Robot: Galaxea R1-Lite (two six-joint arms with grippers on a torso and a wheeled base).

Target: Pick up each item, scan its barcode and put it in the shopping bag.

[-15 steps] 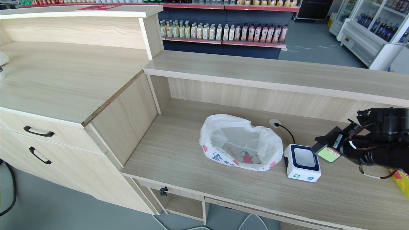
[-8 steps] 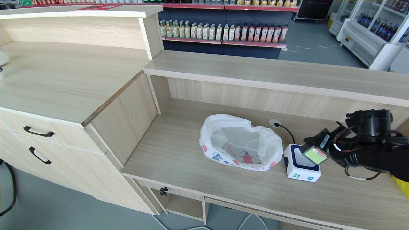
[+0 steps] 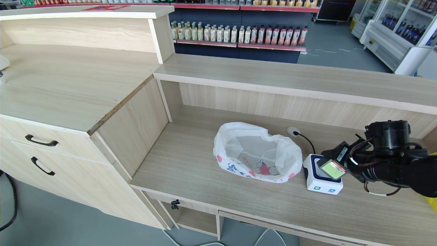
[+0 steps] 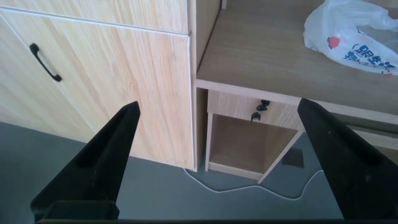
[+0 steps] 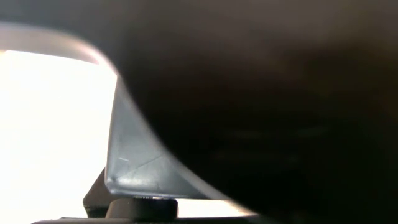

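My right end effector [image 3: 336,160], clamped on the green-faced pack [image 3: 332,169], has shifted left over the barcode scanner [image 3: 321,181] at lower right of frame, so I judge scanning underway, bagging pending.

- Light wood bench [image 3: 191,160], low part w/ a higher ledge behind.
- White shopping bag [image 3: 257,152] sits mid bench, mouth open.
- White & blue scanner [image 3: 321,186] just R of bag.
- Black cord [image 3: 307,140] runs from back hole to scanner.
- Yellow thing [image 3: 433,204] at far R edge.
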